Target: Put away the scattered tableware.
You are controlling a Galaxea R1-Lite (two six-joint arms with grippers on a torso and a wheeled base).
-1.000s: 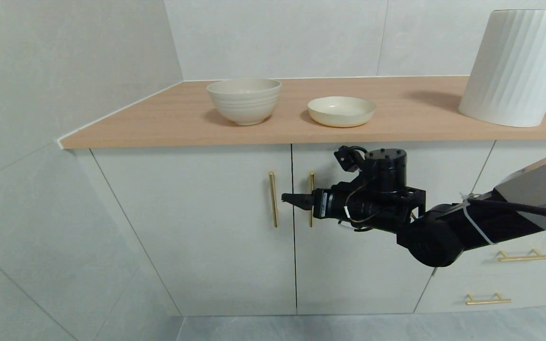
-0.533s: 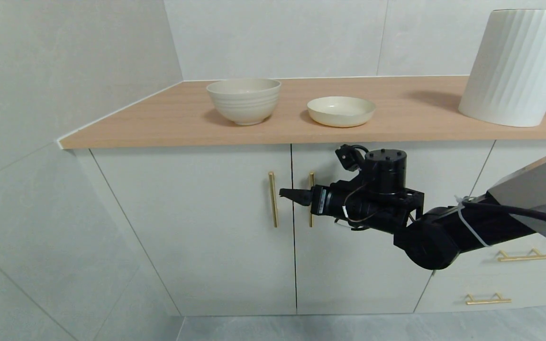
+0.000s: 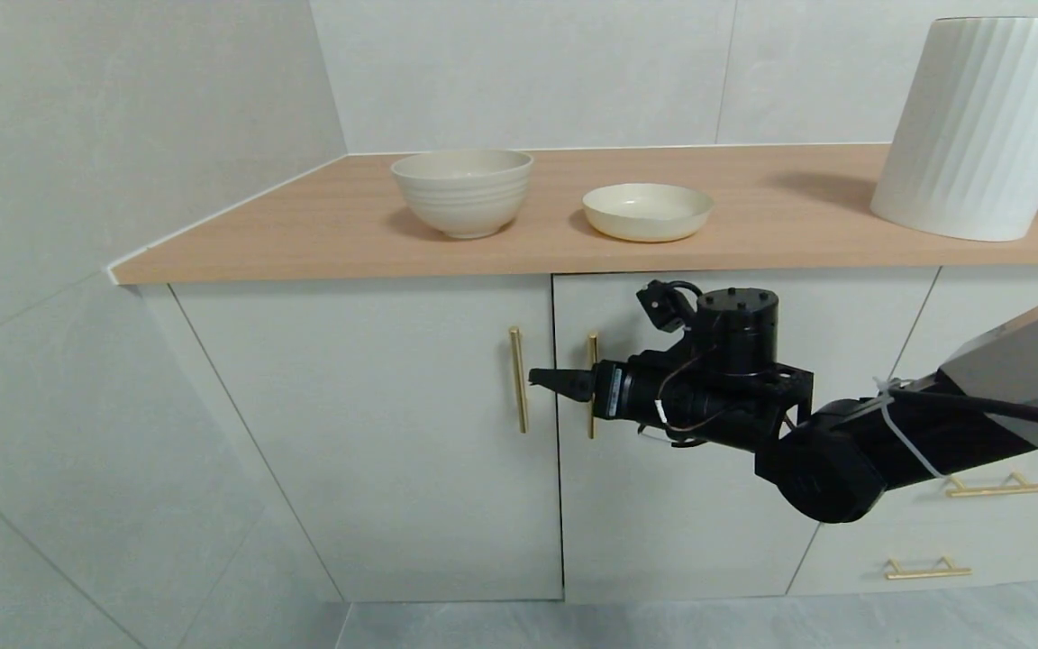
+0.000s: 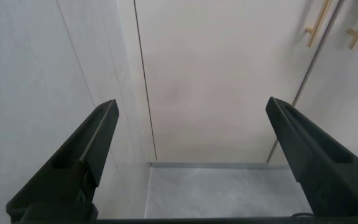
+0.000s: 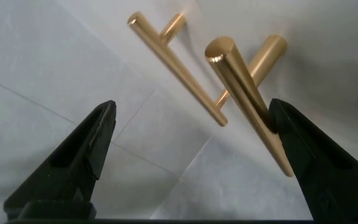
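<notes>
Nothing is stowed yet: the bowl (image 3: 462, 191) and dish (image 3: 647, 211) sit on the desk (image 3: 303, 234), above the door handle (image 3: 591, 383). The right pincer (image 3: 544, 379), released, brackets that handle. The left pincer (image 4: 191, 124), also released, hangs well apart from it. Opening the door and stowing both pieces remain.

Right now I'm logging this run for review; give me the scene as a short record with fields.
tableware: bowl and shallow dish, side by side on the counter
right end effector: open, at the right door's handle
left end effector: open, empty, facing the cabinet
also on counter: white ribbed container
</notes>
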